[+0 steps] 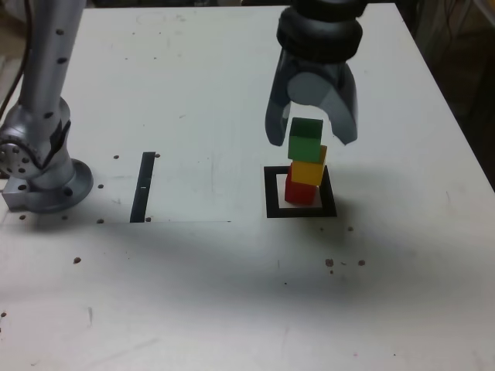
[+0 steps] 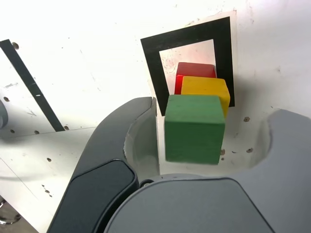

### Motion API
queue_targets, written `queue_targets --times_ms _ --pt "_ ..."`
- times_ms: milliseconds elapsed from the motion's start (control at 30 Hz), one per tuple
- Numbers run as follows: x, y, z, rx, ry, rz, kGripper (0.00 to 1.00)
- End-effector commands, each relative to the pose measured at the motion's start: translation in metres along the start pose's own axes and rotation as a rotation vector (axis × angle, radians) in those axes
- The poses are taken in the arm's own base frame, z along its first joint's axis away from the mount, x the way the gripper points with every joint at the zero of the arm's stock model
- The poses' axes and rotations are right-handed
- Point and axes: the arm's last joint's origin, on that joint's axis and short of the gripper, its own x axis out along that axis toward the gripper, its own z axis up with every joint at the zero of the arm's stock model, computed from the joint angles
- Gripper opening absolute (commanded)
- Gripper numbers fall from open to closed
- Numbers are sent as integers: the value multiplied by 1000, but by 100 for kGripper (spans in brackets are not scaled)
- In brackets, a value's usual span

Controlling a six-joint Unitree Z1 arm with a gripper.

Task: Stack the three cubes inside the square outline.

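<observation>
– So, what are we seeing at the gripper [image 1: 312,137]?

– Open, we'd say: its fingers stand well apart, with the green cube [image 1: 305,140] between them. We can make out gaps on both sides in the wrist view, a slim one by one finger [image 2: 143,143] and a much wider one by the other, so it's not gripping anything.

– Cool, and what's the green one sitting on?

– The yellow cube [image 1: 308,168], and that's on the red cube [image 1: 299,190]. Kinda wonky, tbh: we've got yellow sticking out past red toward the exterior view's right.

– Are we inside the square outline [image 1: 272,193] though?

– Yep, red's down on the white centre, with the black border around it.

– Anything farther out?

– We've got a thin black strip [image 1: 142,188] on the white table [image 1: 209,294], off to the exterior view's left, and the arm's base [image 1: 58,190] beyond that.
</observation>
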Motion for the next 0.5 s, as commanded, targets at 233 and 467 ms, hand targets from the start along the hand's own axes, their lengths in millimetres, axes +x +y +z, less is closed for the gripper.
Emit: queue_targets --times_ms 233,467 --pt "-16 0 -34 -23 -20 32 100" --pt "-16 -2 -68 -57 5 49 100"
